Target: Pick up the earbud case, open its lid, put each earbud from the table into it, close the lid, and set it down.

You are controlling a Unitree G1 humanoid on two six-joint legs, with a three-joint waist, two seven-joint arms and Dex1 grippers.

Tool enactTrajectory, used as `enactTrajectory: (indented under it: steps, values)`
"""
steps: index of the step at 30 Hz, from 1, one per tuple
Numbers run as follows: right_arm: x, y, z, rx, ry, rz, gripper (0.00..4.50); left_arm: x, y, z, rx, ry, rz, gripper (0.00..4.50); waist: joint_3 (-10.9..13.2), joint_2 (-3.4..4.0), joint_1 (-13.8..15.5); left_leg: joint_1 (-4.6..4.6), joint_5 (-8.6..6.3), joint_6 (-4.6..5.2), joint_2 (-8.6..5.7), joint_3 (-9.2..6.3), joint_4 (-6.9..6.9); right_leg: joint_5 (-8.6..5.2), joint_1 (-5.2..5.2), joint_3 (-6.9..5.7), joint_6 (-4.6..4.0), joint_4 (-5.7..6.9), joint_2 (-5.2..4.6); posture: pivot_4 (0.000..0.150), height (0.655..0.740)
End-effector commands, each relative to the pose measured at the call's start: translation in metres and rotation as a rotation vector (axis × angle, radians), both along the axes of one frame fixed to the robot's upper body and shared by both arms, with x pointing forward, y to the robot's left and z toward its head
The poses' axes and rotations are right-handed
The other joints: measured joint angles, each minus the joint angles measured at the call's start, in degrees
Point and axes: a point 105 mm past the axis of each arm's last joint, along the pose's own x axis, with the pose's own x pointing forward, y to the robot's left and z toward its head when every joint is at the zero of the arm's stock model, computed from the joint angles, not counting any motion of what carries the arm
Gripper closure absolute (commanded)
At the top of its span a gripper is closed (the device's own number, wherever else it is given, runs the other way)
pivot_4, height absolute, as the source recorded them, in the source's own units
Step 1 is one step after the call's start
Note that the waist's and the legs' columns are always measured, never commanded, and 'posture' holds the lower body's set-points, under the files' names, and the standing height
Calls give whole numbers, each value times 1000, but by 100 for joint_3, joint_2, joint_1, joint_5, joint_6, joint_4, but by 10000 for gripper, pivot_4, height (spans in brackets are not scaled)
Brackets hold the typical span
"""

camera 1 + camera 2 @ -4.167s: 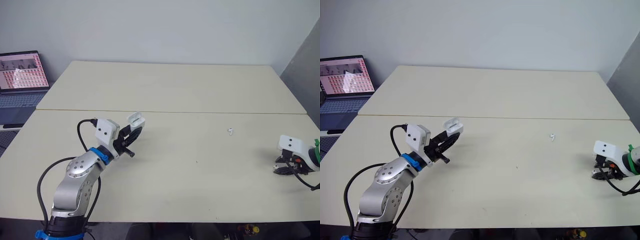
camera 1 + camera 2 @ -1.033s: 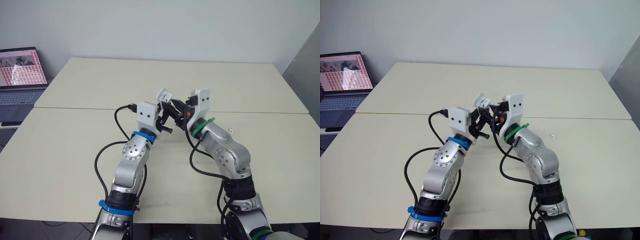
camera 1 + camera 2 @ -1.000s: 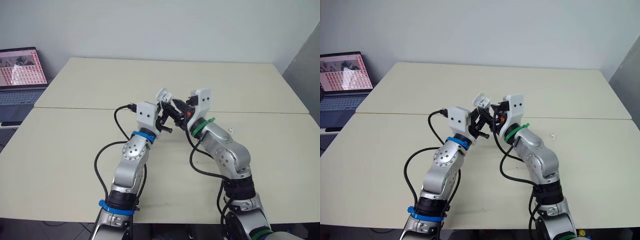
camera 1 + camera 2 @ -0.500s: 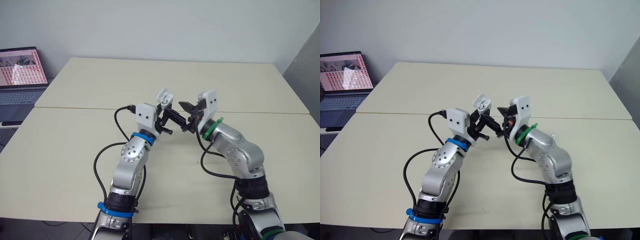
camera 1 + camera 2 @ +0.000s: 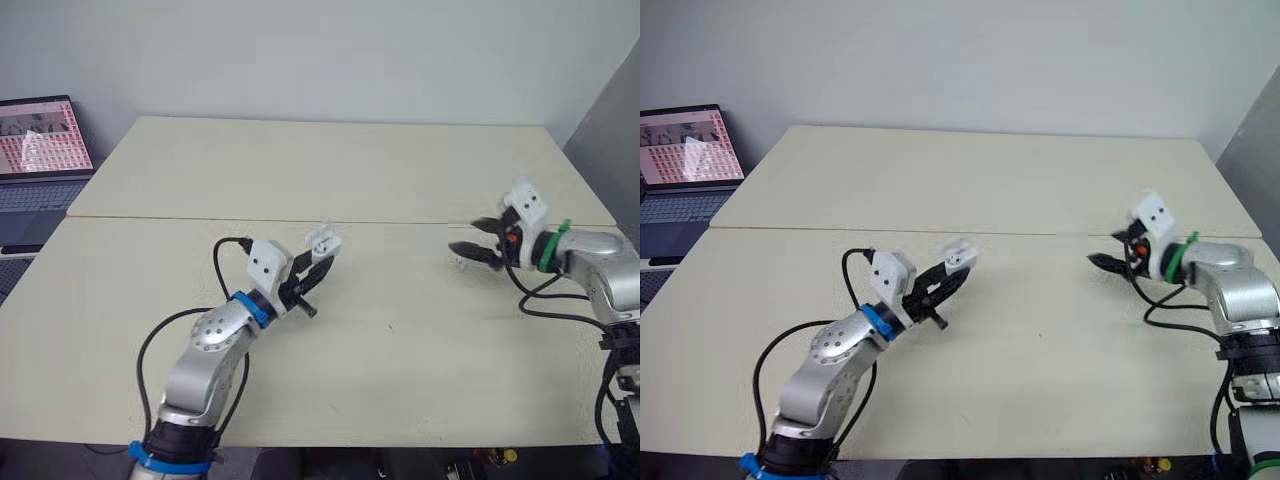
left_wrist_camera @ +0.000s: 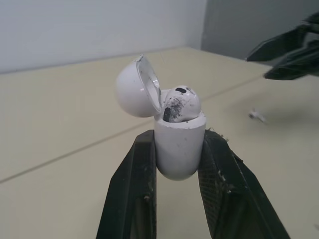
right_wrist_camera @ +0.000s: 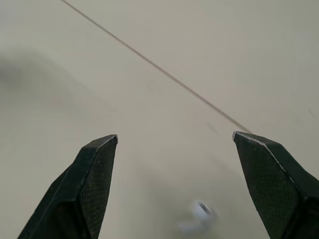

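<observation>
My left gripper point(image 5: 318, 258) is shut on the white earbud case point(image 5: 322, 241), holding it just above the table left of centre. In the left wrist view the case body point(image 6: 178, 144) sits between the fingers point(image 6: 133, 184), its lid point(image 6: 137, 92) hinged open and one earbud point(image 6: 180, 102) seated inside. A second white earbud point(image 5: 461, 263) lies on the table at the right. My right gripper point(image 5: 463, 237) hangs open just above it, and the right wrist view shows the earbud point(image 7: 195, 220) below the gap between the fingers point(image 7: 92, 179).
An open laptop point(image 5: 40, 150) stands off the table's far left corner. Two cream tabletops meet at a seam point(image 5: 400, 223) running left to right. The right table edge point(image 5: 600, 200) is close behind my right arm.
The two grippers, which were close together at the table's middle, have parted. My right gripper swung right to above the loose earbud; the left drew back and left with the case.
</observation>
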Motion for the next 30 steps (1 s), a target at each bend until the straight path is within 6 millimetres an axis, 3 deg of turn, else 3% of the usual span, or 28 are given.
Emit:
enactTrajectory:
  steps: [1, 4, 11, 16, 24, 30]
  values:
    - [10, -15, -4, -68, -37, -35, 6469, -1, 5, 21, -20, -73, -3, 37481, 0, 1, -9, 1, 0, 0, 0, 2, 0, 1, 0, 3, 1, 2, 0, 1500, 7400]
    - [18, -15, -13, -25, -44, -95, 6469, 2, 3, 24, -39, -81, 17, 37481, 0, 1, -41, 7, 0, 0, 1, 8, 0, 2, 1, 11, 2, 7, 1, 1500, 7400]
    - [28, -12, -13, 159, -50, -280, 6469, -4, 2, 23, -56, -76, 38, 37481, 0, 1, -17, 9, 0, 0, -1, 5, -1, 2, 4, 13, 2, 12, 0, 1500, 7400]
    - [18, -14, -17, 86, -51, -333, 6469, -4, 13, 23, -40, -76, 70, 37481, 0, 1, 0, 7, 0, 0, -2, 3, -1, 1, 4, 11, 2, 11, -1, 1500, 7400]
    - [20, 5, -1, 157, -84, -367, 6469, 0, 14, 25, -32, -87, 73, 37481, 0, 1, -13, 15, 0, 0, 0, 6, 2, 3, 5, 13, 5, 15, 1, 1500, 7400]
    - [14, 20, -6, 172, -60, -335, 6469, 0, 13, 25, -33, -89, 72, 37481, 0, 2, -3, 11, 0, 0, 0, 6, 0, 3, 5, 13, 5, 10, 1, 1500, 7400]
